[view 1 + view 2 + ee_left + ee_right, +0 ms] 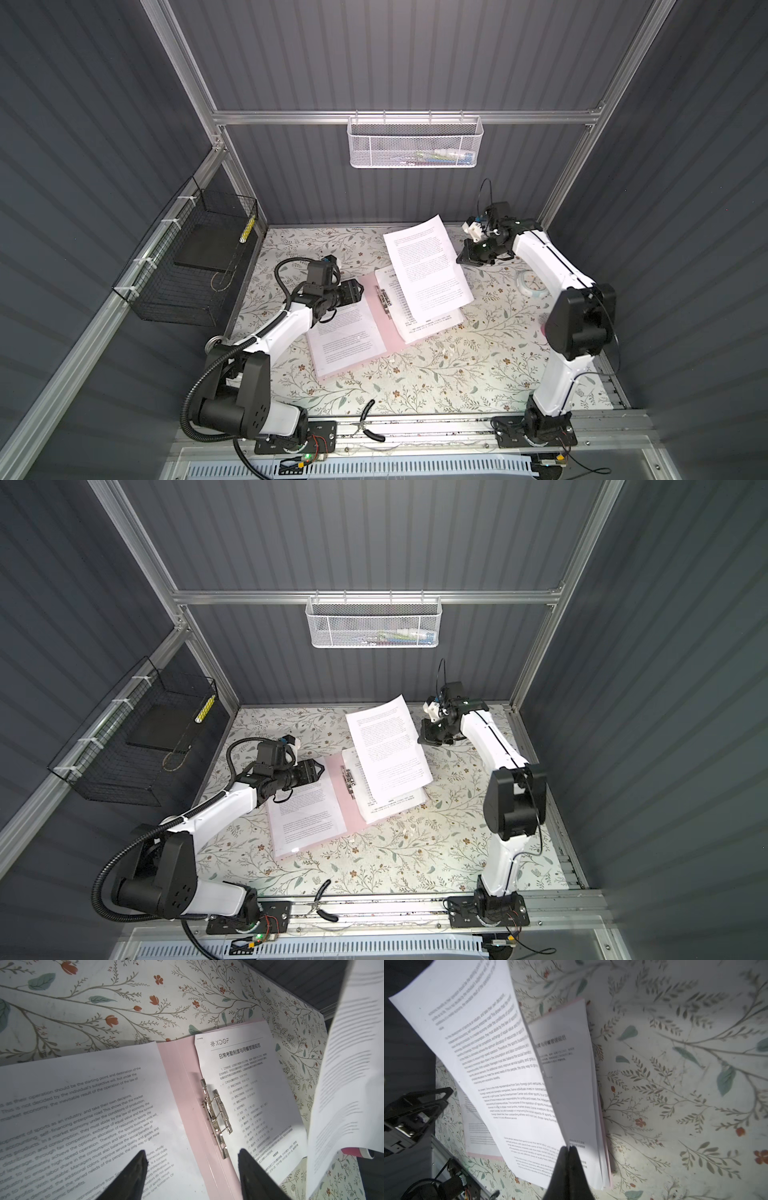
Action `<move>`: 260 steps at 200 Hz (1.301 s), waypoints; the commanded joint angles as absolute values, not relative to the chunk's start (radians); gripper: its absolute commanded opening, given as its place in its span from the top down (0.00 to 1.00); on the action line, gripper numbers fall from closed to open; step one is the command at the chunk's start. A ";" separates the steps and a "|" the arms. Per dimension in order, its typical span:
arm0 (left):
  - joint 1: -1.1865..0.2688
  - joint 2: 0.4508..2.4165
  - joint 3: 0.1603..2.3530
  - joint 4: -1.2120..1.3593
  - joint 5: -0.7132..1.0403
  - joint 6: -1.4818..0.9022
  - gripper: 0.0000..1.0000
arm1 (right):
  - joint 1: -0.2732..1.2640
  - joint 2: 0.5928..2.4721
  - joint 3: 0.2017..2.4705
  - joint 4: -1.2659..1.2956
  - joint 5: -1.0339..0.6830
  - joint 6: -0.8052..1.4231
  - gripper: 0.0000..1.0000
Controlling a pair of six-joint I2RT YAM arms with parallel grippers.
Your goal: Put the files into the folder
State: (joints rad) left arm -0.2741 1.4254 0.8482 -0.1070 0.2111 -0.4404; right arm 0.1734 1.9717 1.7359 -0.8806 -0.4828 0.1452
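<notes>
Black-handled pliers (371, 419) lie at the counter's near edge. At its centre the pink folder (386, 332) lies open, so both flaps can take paper. 1 flat sheet (345, 336) covers the left flap and a headed stack (245, 1084) the right, beside the silver clip (384, 301). The left fingers (353, 291) hover wide apart over the flat sheet beside the spine, holding nothing. Toward the far right corner the right fingers (568, 1153) pinch 1 lifted sheet (428, 270) by its edge, tilted above the stack. A white mesh basket (374, 145) on the far rail holds small items I cannot identify.
</notes>
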 commanded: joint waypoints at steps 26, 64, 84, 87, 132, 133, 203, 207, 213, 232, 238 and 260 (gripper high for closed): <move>-0.275 1.453 0.844 -0.080 0.235 -0.422 0.30 | 0.186 2.091 1.795 -0.937 -0.591 0.069 1.00; -0.275 1.460 0.842 -0.077 0.231 -0.419 0.30 | 0.205 2.114 1.775 -0.937 -0.584 0.029 1.00; -0.275 1.466 0.845 -0.075 0.235 -0.417 0.30 | 0.212 2.116 1.758 -0.937 -0.572 0.006 1.00; -0.275 1.469 0.845 -0.075 0.235 -0.416 0.30 | 0.212 2.118 1.757 -0.938 -0.573 0.002 1.00; -0.275 1.478 0.843 -0.077 0.239 -0.410 0.30 | 0.218 2.107 1.756 -0.994 -0.581 -0.112 1.00; -0.275 1.478 0.844 -0.078 0.239 -0.410 0.30 | 0.218 2.107 1.755 -0.995 -0.583 -0.115 1.00; -0.275 1.478 0.841 -0.081 0.234 -0.407 0.30 | 0.227 2.118 1.782 -1.012 -0.613 -0.158 1.00; -0.275 1.479 0.842 -0.080 0.235 -0.407 0.30 | 0.228 2.119 1.782 -1.010 -0.616 -0.158 1.00; -0.275 1.479 0.842 -0.078 0.235 -0.407 0.30 | 0.232 2.123 1.783 -1.010 -0.617 -0.159 1.00; -0.276 1.478 0.842 -0.079 0.235 -0.407 0.31 | 0.238 2.133 1.789 -1.009 -0.604 -0.160 1.00; -0.275 1.476 0.842 -0.080 0.235 -0.406 0.31 | 0.238 2.136 1.790 -1.008 -0.607 -0.164 1.00; -0.275 1.477 0.840 -0.080 0.233 -0.403 0.31 | 0.242 2.159 1.818 -1.019 -0.618 -0.176 1.00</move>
State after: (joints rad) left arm -0.2741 1.4693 0.8478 -0.0807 0.2218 -0.4255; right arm 0.2352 2.1212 1.7760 -0.9962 -0.5941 -0.1440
